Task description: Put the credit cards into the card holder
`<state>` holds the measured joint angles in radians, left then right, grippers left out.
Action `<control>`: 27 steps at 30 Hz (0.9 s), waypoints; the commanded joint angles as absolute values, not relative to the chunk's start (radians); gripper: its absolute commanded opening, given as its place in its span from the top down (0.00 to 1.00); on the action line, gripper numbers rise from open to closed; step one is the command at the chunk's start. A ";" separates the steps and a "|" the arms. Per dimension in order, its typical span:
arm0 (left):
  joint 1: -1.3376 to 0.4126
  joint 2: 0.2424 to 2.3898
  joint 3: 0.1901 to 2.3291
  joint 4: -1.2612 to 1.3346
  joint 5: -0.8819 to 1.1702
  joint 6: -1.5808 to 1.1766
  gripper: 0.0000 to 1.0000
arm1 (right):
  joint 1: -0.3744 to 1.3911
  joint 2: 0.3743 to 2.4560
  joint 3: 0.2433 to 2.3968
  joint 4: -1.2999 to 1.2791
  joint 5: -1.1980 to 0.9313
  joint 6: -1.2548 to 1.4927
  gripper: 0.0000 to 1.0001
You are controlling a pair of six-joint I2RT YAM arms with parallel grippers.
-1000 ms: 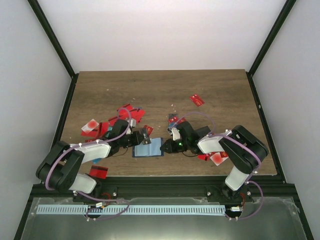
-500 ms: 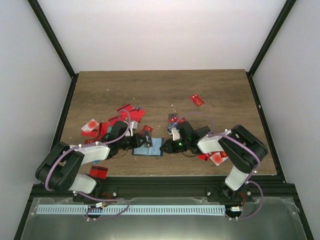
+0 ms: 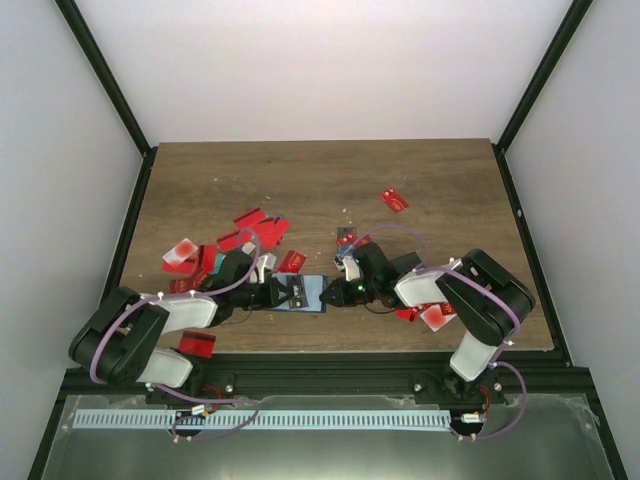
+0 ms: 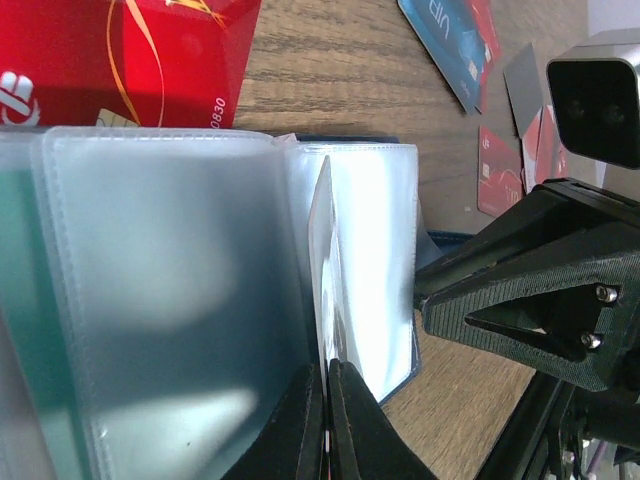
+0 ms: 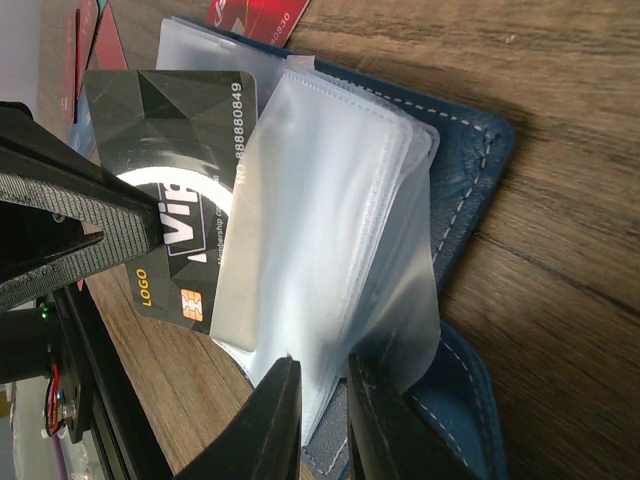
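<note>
Top view, shift: the left gripper [image 3: 292, 292] has been brought slightly down over the brown wooden table [image 3: 330, 180]. It is now laid over the dark navy-blue folding card holder [image 3: 316, 301]. The right gripper [image 3: 331, 291] has been kept at the card holder's right edge.

Top view, holder: it lies near the table's front edge, between the two grippers, and is partly covered by the left one.

Right wrist view, jaws: the right gripper [image 5: 322, 415] is nearly closed, placed around the edge of a clear plastic sleeve [image 5: 330, 220], which is lifted off the navy cover.

Right wrist view, card: a black plastic card with light lettering [image 5: 180, 190] is tucked partway behind that sleeve, with its chip end left outside.

Left wrist view, jaws: the left gripper is clamped fully on the black card, seen edge-on and standing between the sleeves.

Left wrist view, surroundings: a teal card [image 4: 445, 45] is seen on the table beyond the card holder.

Meaning: insertion is judged to have begun but not finished. The card must be pushed deeper before release, and many cards are left on the table.
</note>
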<state>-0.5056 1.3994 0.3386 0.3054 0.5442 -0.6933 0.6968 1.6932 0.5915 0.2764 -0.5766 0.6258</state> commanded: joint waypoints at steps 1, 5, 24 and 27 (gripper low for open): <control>-0.510 1.428 0.361 0.271 0.578 -0.661 0.96 | 0.703 1.754 0.566 0.171 -0.529 0.630 0.84; -0.512 1.462 0.383 0.267 0.598 -0.655 0.96 | 0.702 1.752 0.572 0.170 -0.532 0.632 0.84; -0.538 1.499 0.559 -0.096 0.506 -0.587 0.96 | 0.703 1.747 0.612 0.143 -0.529 0.620 0.85; -0.531 1.475 0.552 -0.114 0.445 -0.615 0.96 | 0.703 1.753 0.610 0.147 -0.529 0.618 0.85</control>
